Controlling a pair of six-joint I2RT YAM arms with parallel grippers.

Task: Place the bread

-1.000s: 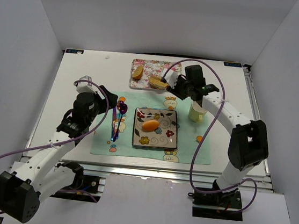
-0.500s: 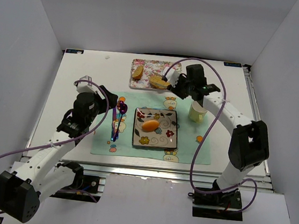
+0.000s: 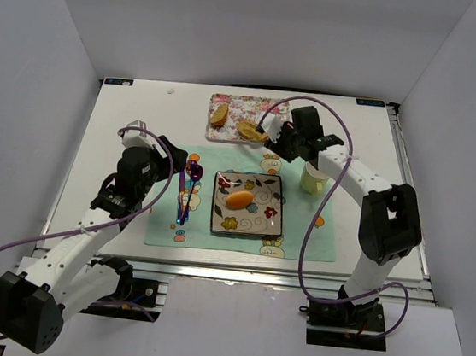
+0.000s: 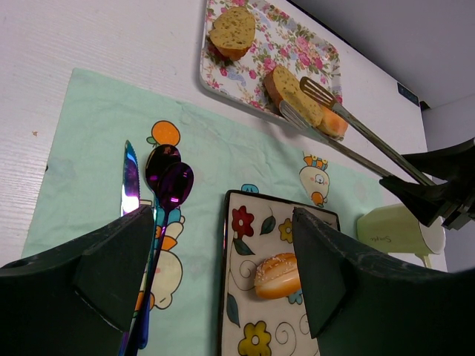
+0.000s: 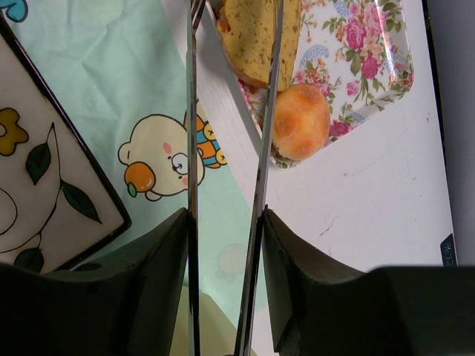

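Although the bread (image 4: 300, 100) lies flat on the floral tray (image 4: 297, 52) at the far side of the table (image 3: 142, 115), a pair of metal tongs (image 4: 318, 90) brackets it: one tine rests across its top, the other runs along its near edge. Whether the tines pinch it cannot be told. The right gripper (image 5: 223, 222) clasps the tongs by their two arms, fingers pressed against both, likely so the slice can be lifted from a distance without being crushed. A smaller wedge piece (image 4: 231, 30) sits apart at the tray's other end, out of the tongs' way. Nearer, the patterned plate (image 3: 274, 225) on the placemat (image 3: 164, 221) carries a bun (image 3: 238, 199) with room beside it, which is probably the destination. The left gripper (image 4: 223, 230) hangs over the knife (image 4: 130, 178) and spoon (image 4: 169, 182) with fingers spread wide and nothing between them, seemingly parked clear of the right arm's path.
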